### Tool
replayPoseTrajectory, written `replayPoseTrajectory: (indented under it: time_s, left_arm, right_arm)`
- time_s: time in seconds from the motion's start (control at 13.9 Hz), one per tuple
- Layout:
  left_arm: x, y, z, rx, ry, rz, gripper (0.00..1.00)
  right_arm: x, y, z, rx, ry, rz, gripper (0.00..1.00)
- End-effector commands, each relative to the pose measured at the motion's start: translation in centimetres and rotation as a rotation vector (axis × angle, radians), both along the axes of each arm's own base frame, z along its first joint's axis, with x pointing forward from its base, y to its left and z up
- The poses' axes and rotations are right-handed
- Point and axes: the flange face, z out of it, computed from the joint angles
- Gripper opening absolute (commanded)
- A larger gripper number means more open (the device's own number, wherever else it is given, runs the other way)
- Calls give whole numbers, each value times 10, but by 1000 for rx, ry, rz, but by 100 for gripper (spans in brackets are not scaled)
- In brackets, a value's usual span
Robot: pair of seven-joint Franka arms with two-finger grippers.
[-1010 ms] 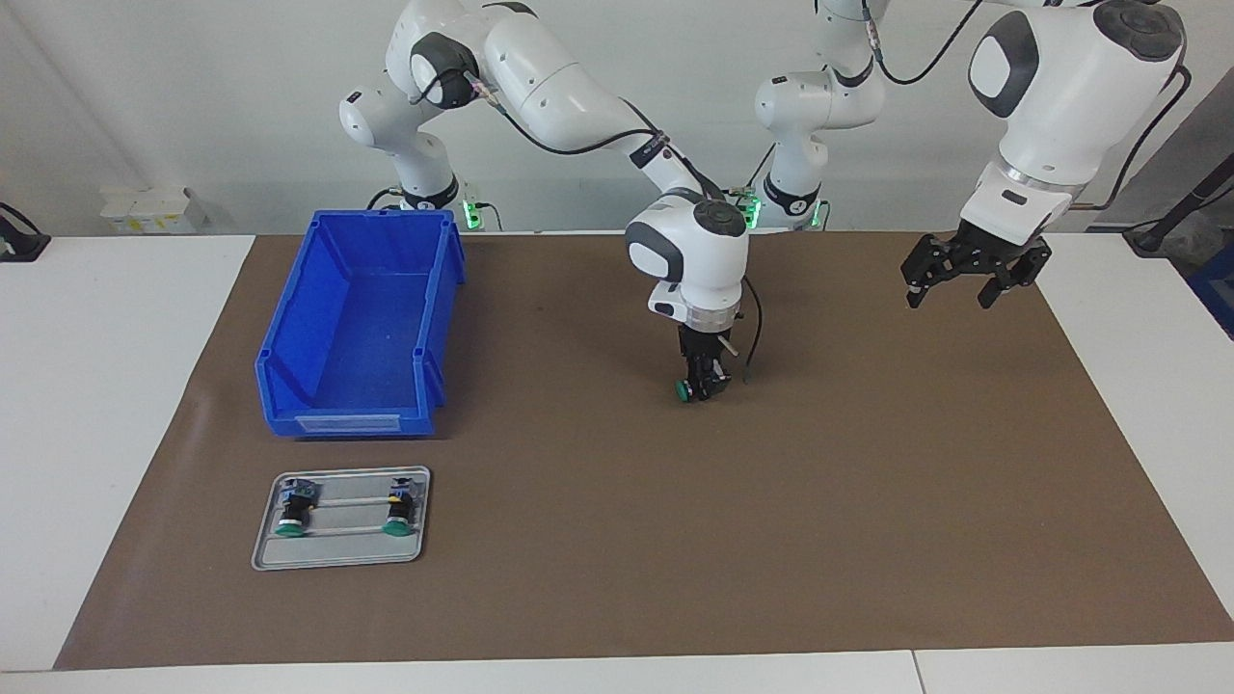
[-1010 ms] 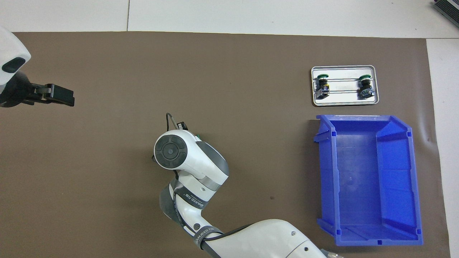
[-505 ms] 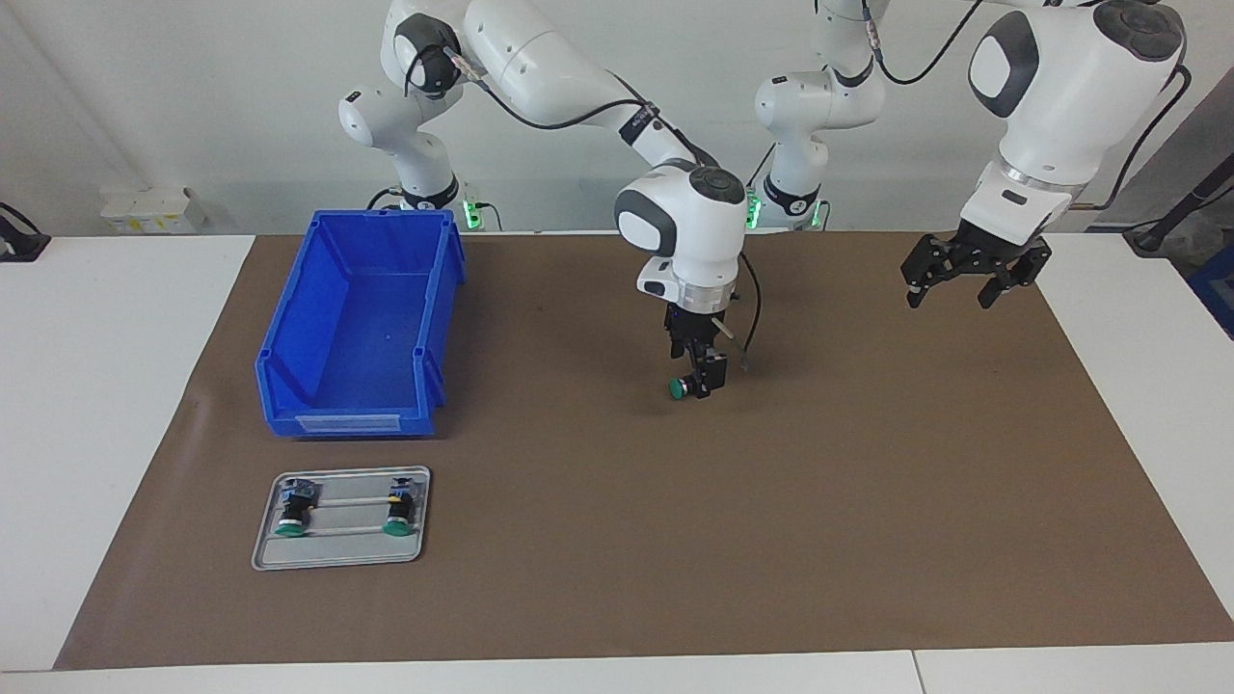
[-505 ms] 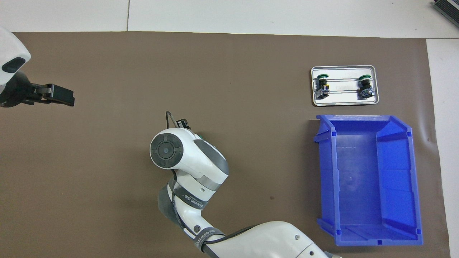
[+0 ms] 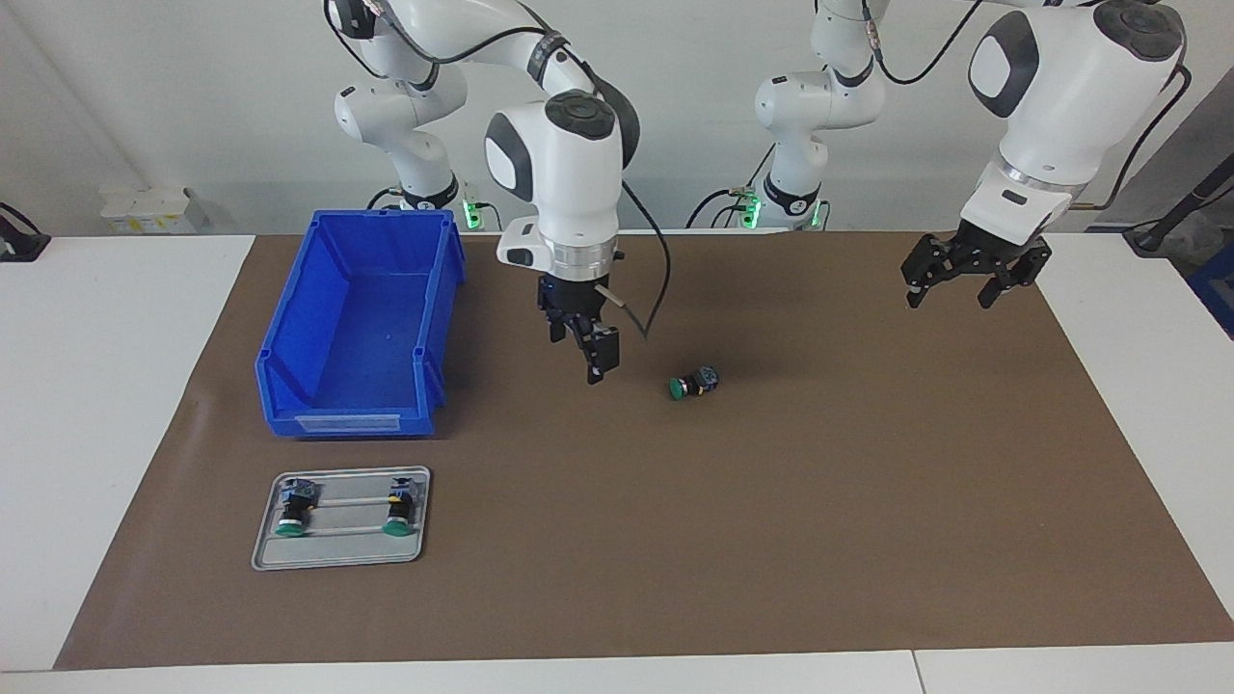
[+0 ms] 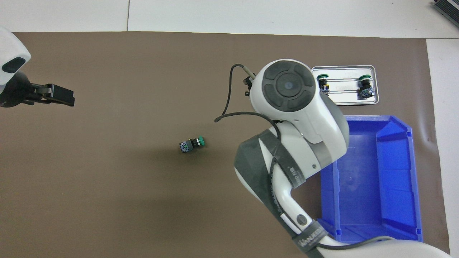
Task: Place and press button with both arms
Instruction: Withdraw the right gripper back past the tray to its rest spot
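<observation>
Button (image 5: 691, 384) lies free mid-desk for pressing. Right gripper (image 5: 590, 349) lifted at its 9 o'clock, fingers released, empty. Left gripper (image 5: 972, 273) waits, spread.

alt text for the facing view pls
A green-capped button lies on its side mid-mat, released. The right claw hangs open between it and the blue bin; the left claw waits open above its end of the mat.

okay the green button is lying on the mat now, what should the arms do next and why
Probably bring the left claw over to the button to press its green cap. The button lies on its side on the brown mat, free of both claws. The right claw hangs empty above the mat beside the blue bin, while the left arm waits.
</observation>
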Motion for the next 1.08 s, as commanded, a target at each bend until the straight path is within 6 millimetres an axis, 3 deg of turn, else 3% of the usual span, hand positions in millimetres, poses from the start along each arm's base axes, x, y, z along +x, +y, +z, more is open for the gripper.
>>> replayPoseTrajectory:
  time_s: [0.0,0.29,0.43,0.87,1.01]
  left_arm:
    - [-9,3,2,20,0,11,100]
    - [-9,3,2,20,0,11,100]
    - [-9,3,2,20,0,11,100]
    - [-9,3,2,20,0,11,100]
    - [-9,3,2,20,0,11,100]
  right_arm:
    - [3,-63,25,-35,22,146,100]
    - [11,-154,58,-41,60,336,100]
    - [10,-189,72,-52,69,414,100]
    - [-9,-263,105,-62,136,610,100]
    - [-23,-299,121,-42,148,670,100]
